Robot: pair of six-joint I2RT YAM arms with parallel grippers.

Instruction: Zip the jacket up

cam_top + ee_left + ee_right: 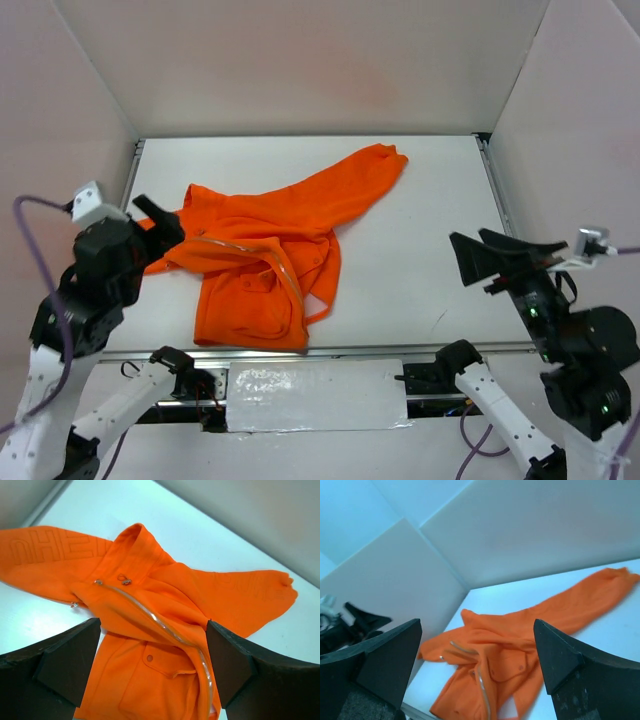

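Note:
The orange jacket (262, 262) lies crumpled on the left half of the white table (420, 230), one sleeve stretched to the back right. Its zipper (283, 268) runs open down the front, with pale lining showing at the hem. My left gripper (163, 224) is open and hovers at the jacket's left edge, touching nothing. In the left wrist view the gripper (152, 626) frames the jacket (150, 675), the zipper (165, 627) and a snap pocket (149, 658). My right gripper (468, 252) is open and empty, raised at the right, apart from the jacket (520, 647).
White walls enclose the table on three sides. A white taped strip (315, 395) runs along the near edge between the arm bases. The left arm (360, 622) shows at the left of the right wrist view.

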